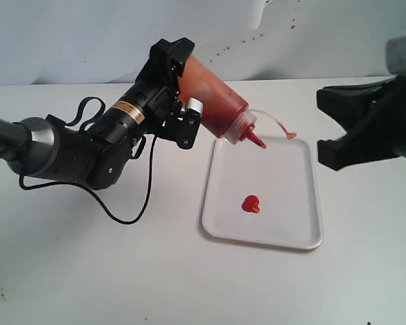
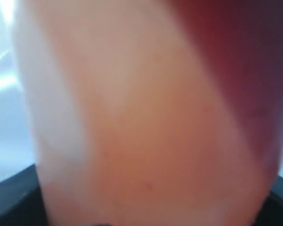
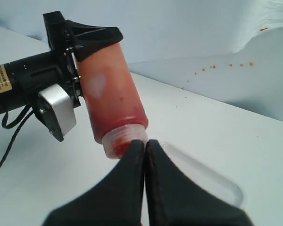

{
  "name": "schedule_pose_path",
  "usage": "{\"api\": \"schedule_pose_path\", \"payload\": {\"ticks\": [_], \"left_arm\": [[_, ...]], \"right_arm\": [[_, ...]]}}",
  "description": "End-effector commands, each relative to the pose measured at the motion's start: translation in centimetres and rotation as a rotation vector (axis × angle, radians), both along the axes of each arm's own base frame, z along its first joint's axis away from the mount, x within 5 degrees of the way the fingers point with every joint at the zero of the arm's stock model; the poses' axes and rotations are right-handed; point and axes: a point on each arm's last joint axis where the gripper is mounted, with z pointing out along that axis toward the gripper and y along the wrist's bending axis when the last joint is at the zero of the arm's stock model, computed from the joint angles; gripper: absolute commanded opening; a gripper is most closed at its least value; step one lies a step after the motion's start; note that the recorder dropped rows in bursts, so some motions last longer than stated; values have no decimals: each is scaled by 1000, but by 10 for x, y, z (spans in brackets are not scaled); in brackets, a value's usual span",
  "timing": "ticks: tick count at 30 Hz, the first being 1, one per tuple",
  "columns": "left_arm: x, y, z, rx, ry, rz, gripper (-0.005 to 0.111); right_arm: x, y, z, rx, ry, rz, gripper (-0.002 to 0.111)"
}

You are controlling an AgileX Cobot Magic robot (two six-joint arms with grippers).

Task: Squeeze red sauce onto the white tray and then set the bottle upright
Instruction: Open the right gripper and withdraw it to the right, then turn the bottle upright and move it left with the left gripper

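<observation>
My left gripper (image 1: pixel 186 91) is shut on the bottle (image 1: pixel 213 95) and holds it tilted, with the red nozzle (image 1: pixel 258 140) pointing down over the far edge of the white tray (image 1: pixel 291 230). A small heart-shaped blob of red sauce (image 1: pixel 250 204) lies on the tray. The clear strap and its cap (image 1: pixel 289 135) hang beside the nozzle. The bottle's body (image 2: pixel 146 141) fills the left wrist view. My right gripper (image 3: pixel 145 143) is shut, and nothing shows between its fingers. It hovers to the right of the tray, facing the bottle (image 3: pixel 111 94); its tips hide the nozzle in the right wrist view.
The tray sits on a white tabletop (image 1: pixel 88 271). A black cable (image 1: pixel 128 217) from the left arm loops over the table to the left of the tray. Small brownish specks (image 1: pixel 257 34) dot the white back wall.
</observation>
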Motion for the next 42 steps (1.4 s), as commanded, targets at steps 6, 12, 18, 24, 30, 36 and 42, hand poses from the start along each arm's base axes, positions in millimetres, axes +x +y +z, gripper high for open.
{"api": "schedule_pose_path", "payload": {"ticks": [6, 12, 18, 24, 30, 36, 42], "left_arm": [[-20, 20, -11, -472, 160, 46, 0], [-37, 31, -29, -828, 376, 44, 0], [-56, 42, -46, -1116, 583, 63, 0], [-67, 56, -46, -1381, 755, 40, 0], [-73, 84, -36, -1513, 935, -55, 0], [-81, 112, -30, -1495, 1140, -152, 0], [-87, 142, -33, -1477, 1299, -165, 0]], "right_arm": [[-42, -25, -2, 95, -18, -100, 0], [-57, -32, -11, 114, -20, -116, 0], [-61, -35, -14, 120, -12, -135, 0], [-60, -37, -15, 128, 10, -161, 0], [-60, -40, -18, 108, 31, -196, 0], [-60, -40, -18, 108, 31, -196, 0], [-61, -40, -22, 91, 34, -189, 0]]}}
